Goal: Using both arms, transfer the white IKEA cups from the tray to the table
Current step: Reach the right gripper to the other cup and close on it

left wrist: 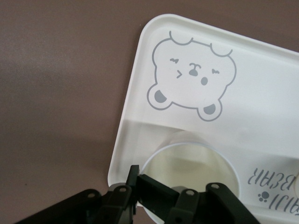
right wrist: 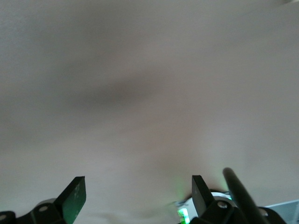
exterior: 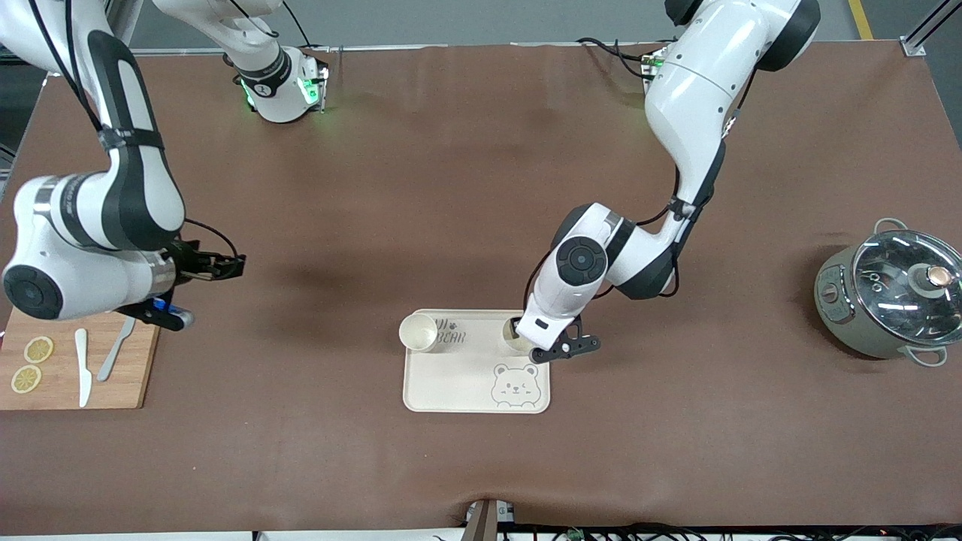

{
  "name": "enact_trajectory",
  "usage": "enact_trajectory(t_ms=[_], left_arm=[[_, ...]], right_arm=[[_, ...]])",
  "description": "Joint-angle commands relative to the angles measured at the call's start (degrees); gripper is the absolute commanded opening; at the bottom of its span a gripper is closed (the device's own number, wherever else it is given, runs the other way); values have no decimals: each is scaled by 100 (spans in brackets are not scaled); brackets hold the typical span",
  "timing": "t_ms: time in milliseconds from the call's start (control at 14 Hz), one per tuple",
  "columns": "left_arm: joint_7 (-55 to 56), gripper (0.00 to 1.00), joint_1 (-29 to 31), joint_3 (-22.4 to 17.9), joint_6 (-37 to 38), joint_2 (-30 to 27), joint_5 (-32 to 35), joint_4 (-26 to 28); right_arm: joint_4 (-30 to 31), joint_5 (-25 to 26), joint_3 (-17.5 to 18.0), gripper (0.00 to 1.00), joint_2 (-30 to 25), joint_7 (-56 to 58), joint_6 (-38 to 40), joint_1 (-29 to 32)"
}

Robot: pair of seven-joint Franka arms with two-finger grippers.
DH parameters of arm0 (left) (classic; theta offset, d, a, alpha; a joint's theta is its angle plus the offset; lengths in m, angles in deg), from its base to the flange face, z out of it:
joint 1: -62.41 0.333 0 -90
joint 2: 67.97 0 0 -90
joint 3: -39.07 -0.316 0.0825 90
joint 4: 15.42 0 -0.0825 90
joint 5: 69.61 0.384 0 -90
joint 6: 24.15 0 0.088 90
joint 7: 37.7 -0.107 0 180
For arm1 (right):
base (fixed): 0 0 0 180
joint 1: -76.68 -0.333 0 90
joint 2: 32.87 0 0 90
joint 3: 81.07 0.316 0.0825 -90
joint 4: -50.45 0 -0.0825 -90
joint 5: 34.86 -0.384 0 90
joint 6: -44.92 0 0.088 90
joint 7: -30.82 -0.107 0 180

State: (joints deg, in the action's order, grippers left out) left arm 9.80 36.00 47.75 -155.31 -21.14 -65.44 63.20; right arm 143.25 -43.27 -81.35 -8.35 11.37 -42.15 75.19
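Left gripper [exterior: 526,340] clamped on tray-side cup [left wrist: 189,179], ready for lifting | right gripper [exterior: 225,267] open, moving over table [exterior: 451,188]

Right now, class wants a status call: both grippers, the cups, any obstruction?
Left gripper shut on cup on tray. Right gripper open, moving above the table near the cutting board. Second cup untouched on tray. Nothing in the way.

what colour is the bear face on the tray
Grey outline on the cream tray; bear face clearest in left wrist view.
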Motion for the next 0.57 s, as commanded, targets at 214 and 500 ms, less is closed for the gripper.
enact_trajectory(t_ms=[214, 500], left_arm=[[137, 0, 39, 2, -41, -94, 136, -119], [137, 0, 101, 2, -6, -218, 137, -119]], right_arm=[[-52, -601, 2, 100, 106, -1340, -459, -465], [-61, -996, -7, 100, 159, -1729, -811, -659]])
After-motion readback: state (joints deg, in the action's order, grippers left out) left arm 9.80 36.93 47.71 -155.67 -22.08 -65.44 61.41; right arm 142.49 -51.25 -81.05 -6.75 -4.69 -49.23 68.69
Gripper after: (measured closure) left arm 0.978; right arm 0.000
